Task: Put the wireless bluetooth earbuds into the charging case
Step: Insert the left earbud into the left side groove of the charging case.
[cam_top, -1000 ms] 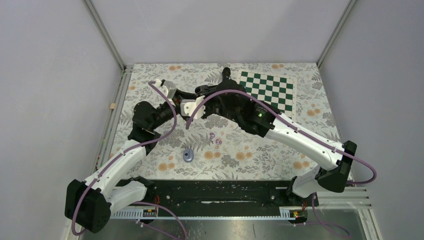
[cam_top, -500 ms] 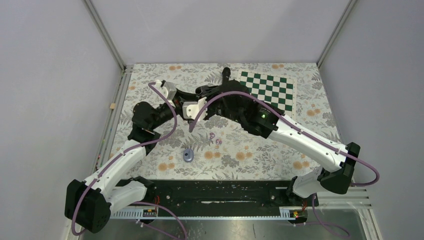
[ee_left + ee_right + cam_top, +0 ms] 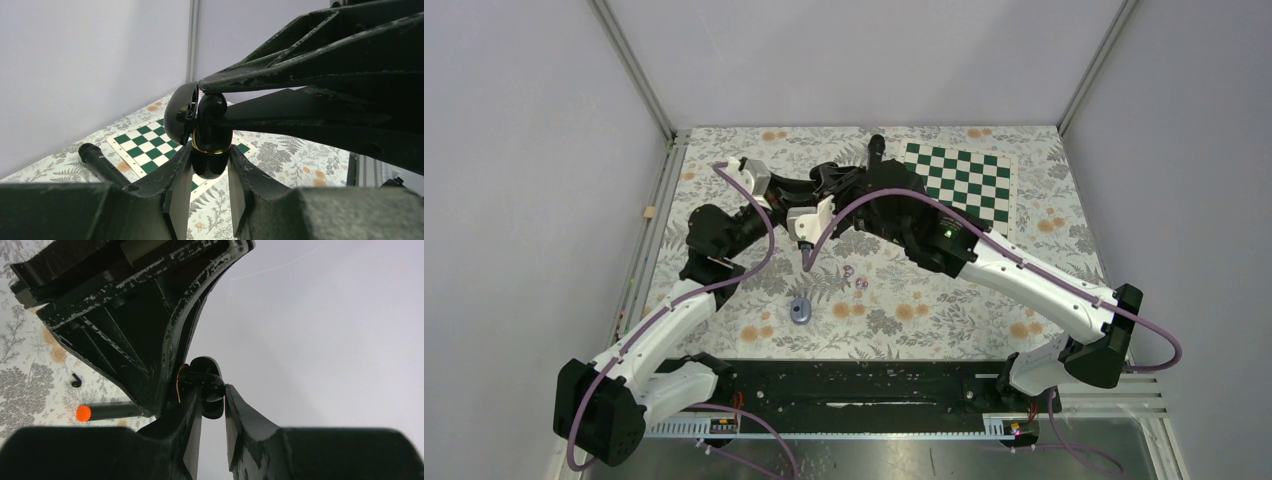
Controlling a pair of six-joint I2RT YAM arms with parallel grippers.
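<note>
Both wrists have crept toward 12 o'clock. The left gripper [image 3: 209, 172] clamps the open black charging case [image 3: 210, 152]; the right gripper [image 3: 212, 397] pinches the case's black lid. Lilac earbuds [image 3: 848, 270] lie loose at 6 o'clock, the chessboard [image 3: 959, 180] edge at 3.

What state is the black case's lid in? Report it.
Open. The left wrist view shows the lid swung aside from the black case, its gold rim exposed.
</note>
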